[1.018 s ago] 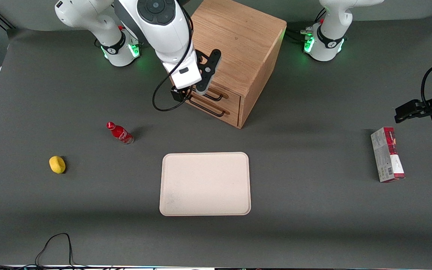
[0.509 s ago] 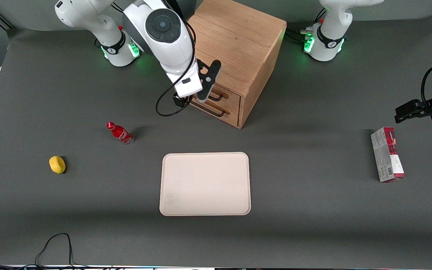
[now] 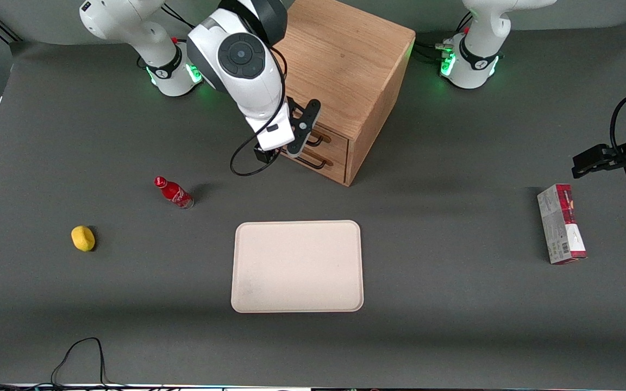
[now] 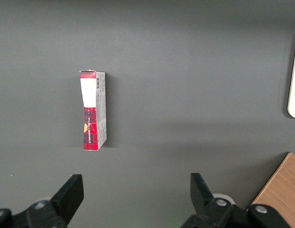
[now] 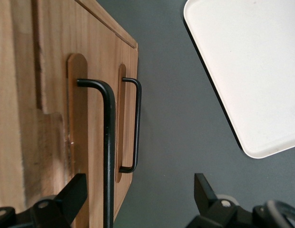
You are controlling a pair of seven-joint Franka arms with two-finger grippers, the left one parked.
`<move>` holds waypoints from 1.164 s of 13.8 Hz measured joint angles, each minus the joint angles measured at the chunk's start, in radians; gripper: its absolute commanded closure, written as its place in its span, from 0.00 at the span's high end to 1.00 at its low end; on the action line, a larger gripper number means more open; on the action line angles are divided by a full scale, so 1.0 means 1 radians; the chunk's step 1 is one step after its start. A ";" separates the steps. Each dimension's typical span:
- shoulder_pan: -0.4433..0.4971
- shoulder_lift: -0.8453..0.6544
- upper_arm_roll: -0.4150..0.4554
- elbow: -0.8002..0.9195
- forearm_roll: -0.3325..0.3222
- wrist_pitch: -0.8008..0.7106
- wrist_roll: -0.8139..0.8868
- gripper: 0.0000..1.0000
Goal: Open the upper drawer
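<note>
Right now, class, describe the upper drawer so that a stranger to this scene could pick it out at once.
Find the boxy oak cabinet standing farther from the front camera than the beige tray. Its front holds two matching drawers with thin black wire handles. The upper drawer is the topmost one, directly under the cabinet's top panel, and the gripper, open, sits at its handle.

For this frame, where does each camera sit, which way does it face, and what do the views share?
Front view: high, facing both arms across the table; the hand is at the upper drawer.
Right wrist view: on the working arm, facing the drawer's handle between open fingers; shares the tray.
Left wrist view: on the parked arm, facing the box, also seen from the front.
</note>
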 measured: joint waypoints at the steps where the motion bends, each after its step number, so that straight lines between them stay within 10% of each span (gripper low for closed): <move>1: 0.001 0.000 0.000 -0.012 0.000 0.015 0.000 1.00; 16: 0.000 0.008 -0.001 -0.081 0.001 0.105 0.003 1.00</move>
